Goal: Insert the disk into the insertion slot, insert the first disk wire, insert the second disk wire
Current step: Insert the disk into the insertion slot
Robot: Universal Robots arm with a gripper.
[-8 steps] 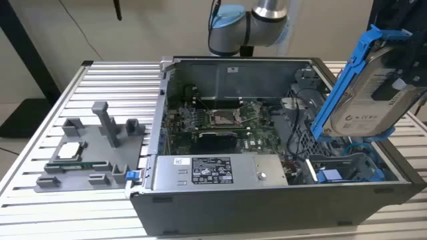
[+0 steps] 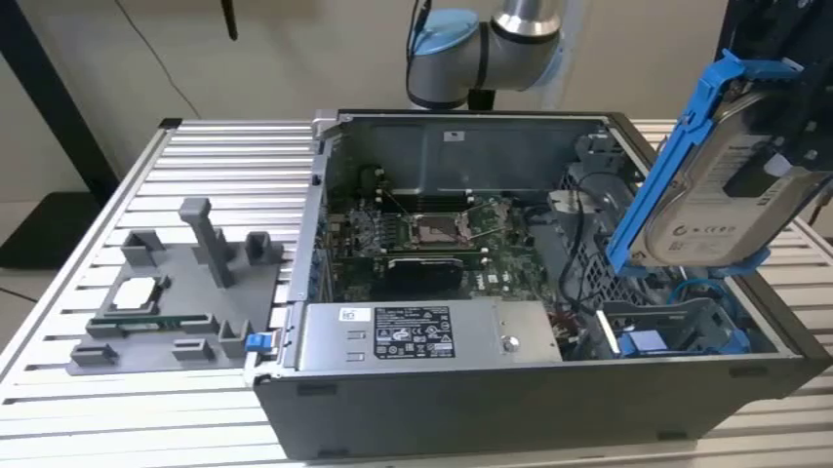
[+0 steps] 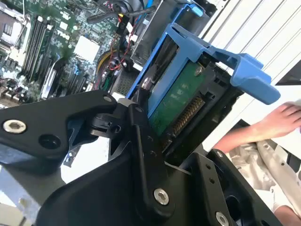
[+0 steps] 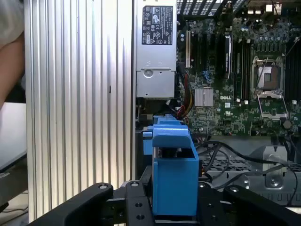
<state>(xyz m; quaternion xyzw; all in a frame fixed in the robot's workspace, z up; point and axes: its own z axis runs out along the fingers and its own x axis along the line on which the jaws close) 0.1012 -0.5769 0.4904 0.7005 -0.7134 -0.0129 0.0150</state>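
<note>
Gripper [image 4: 174, 208] pinching the disk [image 2: 719, 190], closed on it from both sides. No daylight in the first wrist view between the black fingers [image 4: 133, 207] and the bright blue carrier frame [image 4: 173, 162]. Holds it clear in the air, high on the exterior view's right, stood on edge and leaning, silver labelled face toward the exterior camera. Shows its green circuit-board side in the second wrist view, blue frame wrapped around it. Not in the bay: hangs above the near right corner of the open computer case [image 2: 521, 414].

Directly below there, the insertion slot [image 2: 666, 330], a grey cage with blue plastic fittings. Just beside the slot, toward the middle of the case, loose black cables [image 2: 579, 249] looping down, and a thin blue cable [image 2: 703, 290] at the slot's far edge. Further left, flat on the case floor, the motherboard [image 2: 423, 244] with its square CPU socket [image 2: 436, 231]. Along the near wall, left of the slot, the grey labelled power-supply box [image 2: 416, 336]. Beyond the far wall, the grey-and-blue arm [image 2: 489, 39].

Under it all, a slatted metal worktop [image 2: 78, 419]. On its left part, well apart from the case, a grey fixture [image 2: 176, 292] with upright posts. In the second wrist view, past the disk and beyond the slatted worktop, a person's hand [image 3: 280, 120].
</note>
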